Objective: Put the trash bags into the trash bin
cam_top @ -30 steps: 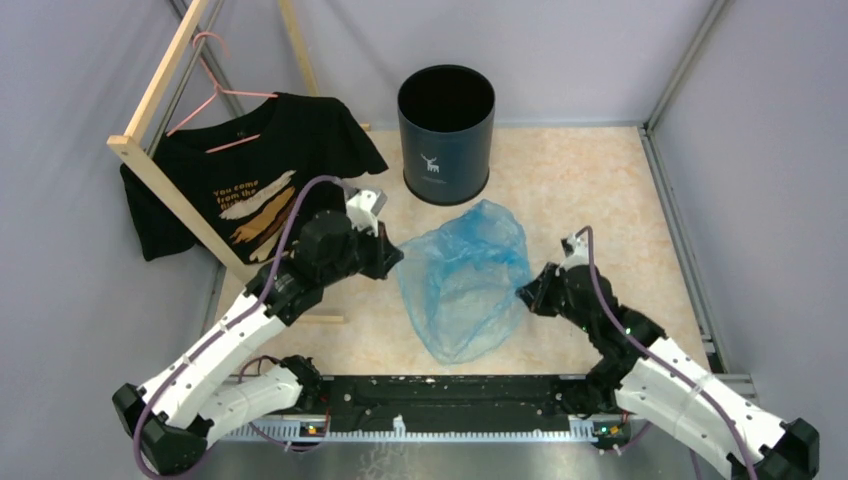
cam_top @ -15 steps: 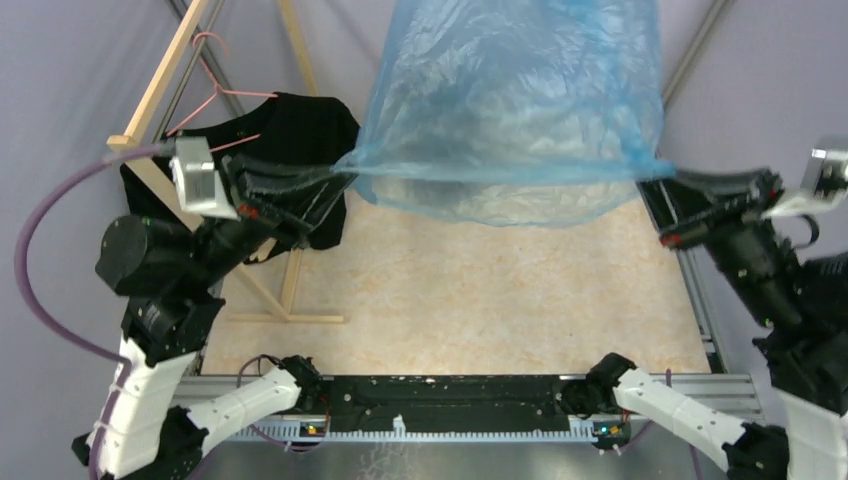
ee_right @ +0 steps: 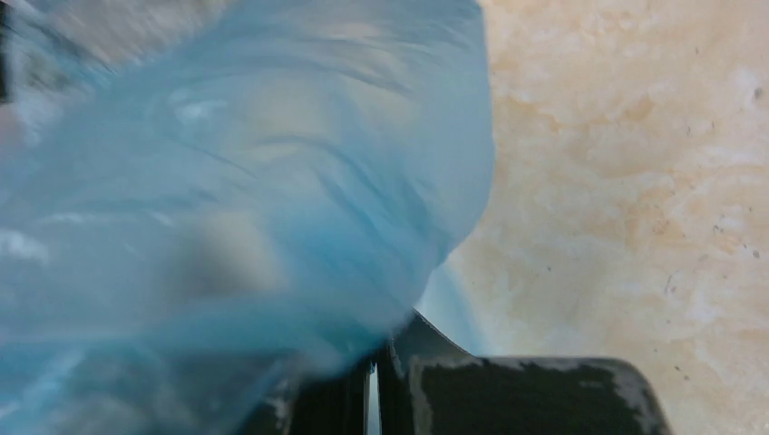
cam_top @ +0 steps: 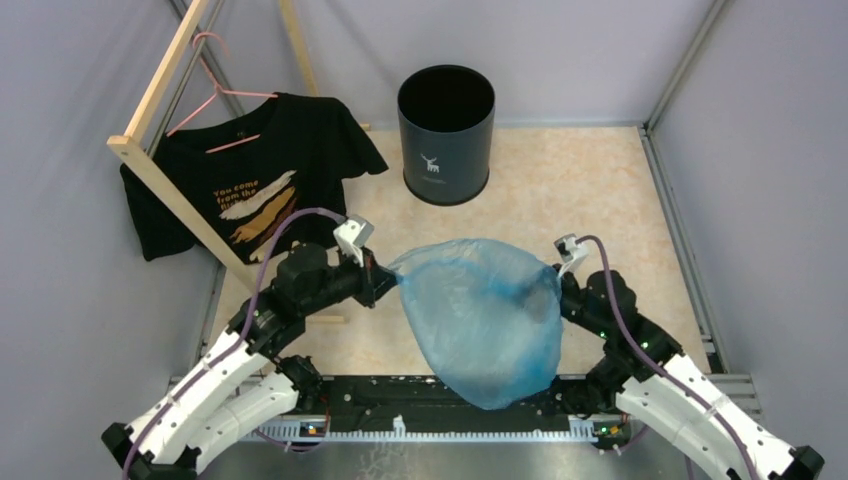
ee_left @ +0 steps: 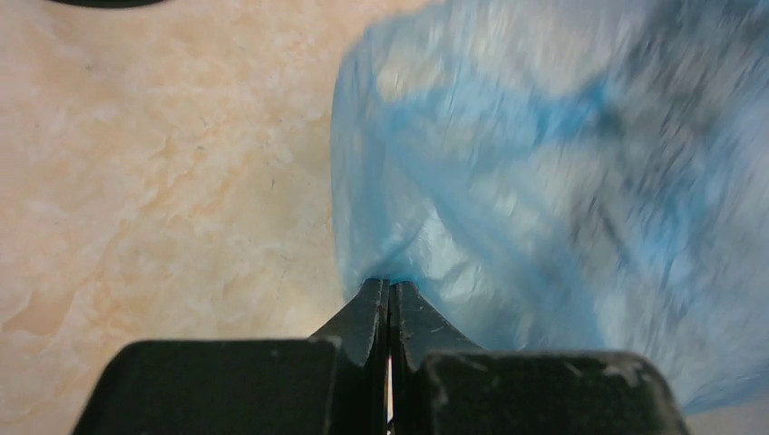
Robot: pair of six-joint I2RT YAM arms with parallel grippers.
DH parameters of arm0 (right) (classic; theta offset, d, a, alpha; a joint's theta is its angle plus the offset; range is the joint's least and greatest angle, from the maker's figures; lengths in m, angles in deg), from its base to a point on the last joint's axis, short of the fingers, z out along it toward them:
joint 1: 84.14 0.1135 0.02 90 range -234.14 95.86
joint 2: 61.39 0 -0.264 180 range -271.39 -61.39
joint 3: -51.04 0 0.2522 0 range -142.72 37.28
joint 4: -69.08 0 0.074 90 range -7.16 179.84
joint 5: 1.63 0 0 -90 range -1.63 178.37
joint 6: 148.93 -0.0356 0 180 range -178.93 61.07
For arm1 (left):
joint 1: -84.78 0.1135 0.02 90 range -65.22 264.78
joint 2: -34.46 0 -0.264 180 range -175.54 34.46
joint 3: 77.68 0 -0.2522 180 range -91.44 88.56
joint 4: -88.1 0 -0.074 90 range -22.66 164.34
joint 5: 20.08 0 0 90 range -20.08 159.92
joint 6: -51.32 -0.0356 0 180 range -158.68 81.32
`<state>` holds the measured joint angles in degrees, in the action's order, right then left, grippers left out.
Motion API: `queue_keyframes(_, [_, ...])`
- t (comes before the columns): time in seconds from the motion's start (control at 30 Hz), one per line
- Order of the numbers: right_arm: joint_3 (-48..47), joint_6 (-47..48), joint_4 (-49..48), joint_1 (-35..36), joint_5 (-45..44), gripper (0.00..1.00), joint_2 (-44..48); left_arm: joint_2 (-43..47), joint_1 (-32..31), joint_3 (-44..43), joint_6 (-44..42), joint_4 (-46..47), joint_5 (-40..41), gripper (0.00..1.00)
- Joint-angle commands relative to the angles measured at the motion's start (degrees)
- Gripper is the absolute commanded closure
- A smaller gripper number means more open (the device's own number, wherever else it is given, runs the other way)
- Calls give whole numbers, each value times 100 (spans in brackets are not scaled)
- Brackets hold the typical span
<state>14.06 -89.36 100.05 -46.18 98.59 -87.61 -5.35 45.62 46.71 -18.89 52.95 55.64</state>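
Note:
The light-blue translucent trash bag hangs stretched between my two grippers over the near middle of the table, its bottom sagging toward the front rail. My left gripper is shut on the bag's left rim; in the left wrist view the jaws pinch the plastic. My right gripper is shut on the right rim; in the right wrist view the bag drapes over the jaws. The dark round trash bin with the white deer logo stands upright and open at the back centre, apart from the bag.
A wooden rack stands at the left with a black T-shirt on a pink hanger. Grey walls close in left, back and right. The black front rail runs along the near edge.
Both arms have dropped from high up near the camera to low over the near table. The bag came down with them and now hangs lower, still spread between the grippers.

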Motion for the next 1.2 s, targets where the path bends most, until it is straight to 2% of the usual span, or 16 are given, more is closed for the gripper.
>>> queue_keyframes(0.0, [-483, -132, -74, -16, -113, 100, 412, 603, -13, -239, 127, -202, 448, 100])
queue_keyframes(0.13, [-1073, 136, 105, -17, -335, 100, 140, 574, -15, -708, 90, -231, 408, 100])
queue_keyframes(0.3, [-2065, 366, 200, -21, -74, 100, -557, 234, -13, -1652, 51, 80, 69, 100])
queue_keyframes(0.5, [-3098, 102, 87, -23, 180, 100, -929, -99, -13, -2742, -63, 380, -21, 100])
queue_keyframes(0.57, [-3445, -212, 481, -18, -521, 100, -1193, -317, -13, -2887, 15, 277, 564, 100])
queue_keyframes(0.63, [-3912, -121, 1471, -101, -1204, 100, -1888, -787, -13, -3014, 146, -296, 1807, 100])
queue_keyframes(0.67, [-3997, 26, 1727, -270, -1169, 100, -2309, -1125, -13, -3082, 205, -742, 2232, 100])
queue_keyframes(0.7, [-3811, 126, 1721, -588, -786, 100, -2663, -1447, -14, -3093, 322, -1144, 2577, 100])
queue_keyframes(0.77, [-2720, 81, 928, -1367, 727, 100, -3145, -1932, -13, -2936, 620, -1865, 2882, 100])
queue_keyframes(0.8, [-1962, -84, 478, -1536, 1514, 100, -3302, -2054, -13, -2673, 702, -2045, 2804, 100])
queue_keyframes(0.83, [-1510, -251, 69, -1426, 1818, 100, -3372, -2070, -13, -2390, 747, -2091, 2656, 100])
queue_keyframes(0.9, [-961, -453, -299, -988, 1747, 100, -3202, -1860, -13, -1815, 777, -1985, 2322, 100])
queue_keyframes(1.0, [-728, -556, -165, -635, 1874, 100, -2511, -1176, -13, -1305, 594, -1785, 1759, 100])
queue_keyframes(1.07, [-988, -560, 241, -625, 1969, 100, -1950, -814, -13, -1444, 456, -1871, 1498, 100])
queue_keyframes(1.17, [-1965, -348, 983, -623, 1680, 100, -1297, -438, -13, -1987, 250, -1866, 1171, 100])
